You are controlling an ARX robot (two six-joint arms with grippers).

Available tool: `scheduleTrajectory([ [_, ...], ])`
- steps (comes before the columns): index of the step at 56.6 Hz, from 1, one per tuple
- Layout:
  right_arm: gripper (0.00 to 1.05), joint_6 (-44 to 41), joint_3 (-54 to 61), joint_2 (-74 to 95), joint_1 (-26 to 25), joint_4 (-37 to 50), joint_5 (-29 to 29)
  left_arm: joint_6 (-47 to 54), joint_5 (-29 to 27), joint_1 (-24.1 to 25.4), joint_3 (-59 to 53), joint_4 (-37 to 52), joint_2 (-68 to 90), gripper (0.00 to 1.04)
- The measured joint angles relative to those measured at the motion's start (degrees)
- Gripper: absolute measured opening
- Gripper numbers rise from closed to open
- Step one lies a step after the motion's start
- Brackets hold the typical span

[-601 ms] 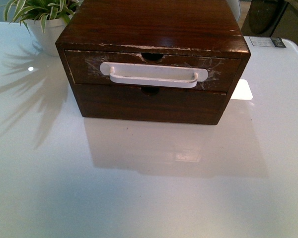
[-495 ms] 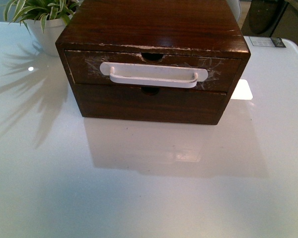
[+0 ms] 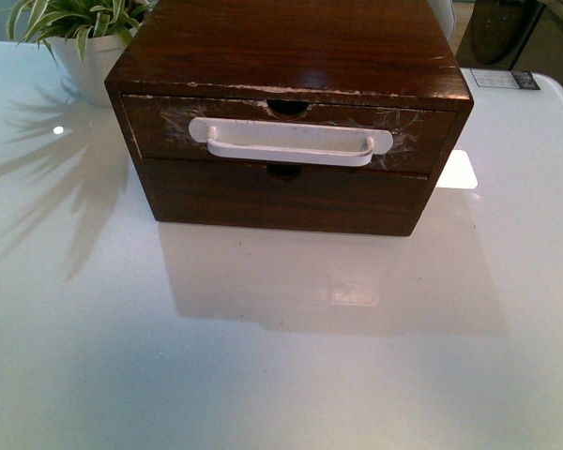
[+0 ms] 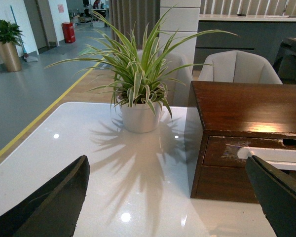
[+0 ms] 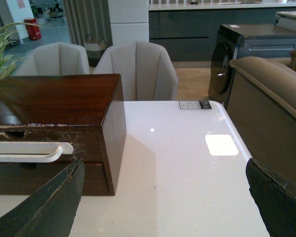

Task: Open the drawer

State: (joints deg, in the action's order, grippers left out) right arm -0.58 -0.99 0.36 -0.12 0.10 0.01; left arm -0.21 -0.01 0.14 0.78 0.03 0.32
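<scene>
1. The white glossy table [image 3: 281, 356] takes up most of the front view. It looks slick, so I judge that anything standing on it may slide under a pull.
2. The dark wooden chest [image 3: 291, 47] stands at the far middle of the table, facing me, with a potted plant [image 3: 75, 23] just behind its left corner. The chest looks solid, but I doubt its weight alone would hold it in place.
3. The drawer [image 3: 159, 141] is the upper of two fronts and is shut flush with the chest. Its face is scuffed whitish. The plain lower front [image 3: 281, 199] has no handle and is not my target. The drawer is wide, shallow and stiff, and I expect wood running on wood, so an uneven pull may jam it.
4. The long white bar handle [image 3: 289, 142] spans the middle of the drawer front. This is where I would take hold, at its centre, pulling straight towards me. It looks rigid, though smooth enough to slip.
5. My left gripper [image 4: 166, 159] has its jaws spread wide and holds nothing. It sits off the chest's left side, well apart from the handle. My right gripper [image 5: 165, 163] is spread just as wide and is also empty, off the right side. Neither arm shows in the front view.
6. The semicircular notch [image 3: 288, 107] in the drawer's top edge could serve as a fallback finger hold.
7. A small printed label [image 3: 505, 79] lies at the far right of the table, its writing too small to read. I see no brand anywhere.
</scene>
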Motion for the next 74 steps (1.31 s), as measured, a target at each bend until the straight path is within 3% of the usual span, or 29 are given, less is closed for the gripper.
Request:
scheduleTrajectory([
  [13, 0.96, 0.17, -0.13, 0.33, 0.22, -0.44, 0.83, 0.00, 0.00, 0.00, 0.00, 0.00, 0.00, 0.96],
  [17, 0.96, 4.02, -5.88, 9.29, 4.79, -14.16, 14.93, -0.02, 0.02, 0.00, 0.00, -0.02, 0.04, 0.96],
  [18, 0.96, 4.13, -6.56, 10.80, 5.05, -15.52, 16.26, -0.11, 0.90, 0.15, 0.09, -0.39, 0.26, 0.96],
  [20, 0.96, 4.15, -8.15, 16.17, 5.60, -17.90, 19.96, -1.53, 9.38, 2.45, 2.56, -6.82, 3.02, 0.96],
  [21, 0.96, 4.02, -8.28, 17.25, 5.66, -17.84, 20.48, -1.66, 10.49, 3.04, 3.39, -8.83, 4.22, 0.96],
  [24, 0.96, 3.23, -8.76, 22.03, 5.53, -15.98, 21.16, -3.72, 21.75, 4.11, 7.26, -18.38, 11.74, 0.96],
  [29, 0.96, 0.90, -9.60, 26.08, 5.46, -12.02, 20.70, -5.25, 25.90, 1.16, 7.80, -21.51, 16.55, 0.96],
  [37, 0.96, -9.86, -11.74, 34.42, 5.33, -2.54, 16.98, -4.74, 22.43, -5.86, 8.92, -11.91, 25.14, 0.96],
  [42, 0.96, -20.41, -12.90, 40.72, 5.42, 2.78, 12.44, -2.67, 20.33, -9.75, 9.44, -1.92, 35.41, 0.96],
  [54, 0.96, -45.29, -18.21, 57.20, 7.19, 11.17, 8.00, 6.75, 18.73, -20.72, 15.32, 19.65, 63.52, 0.96],
  [74, 0.96, -58.99, -22.51, 71.69, 10.88, 15.32, 2.60, 26.88, 17.79, -25.62, 26.47, 27.74, 87.82, 0.96],
])
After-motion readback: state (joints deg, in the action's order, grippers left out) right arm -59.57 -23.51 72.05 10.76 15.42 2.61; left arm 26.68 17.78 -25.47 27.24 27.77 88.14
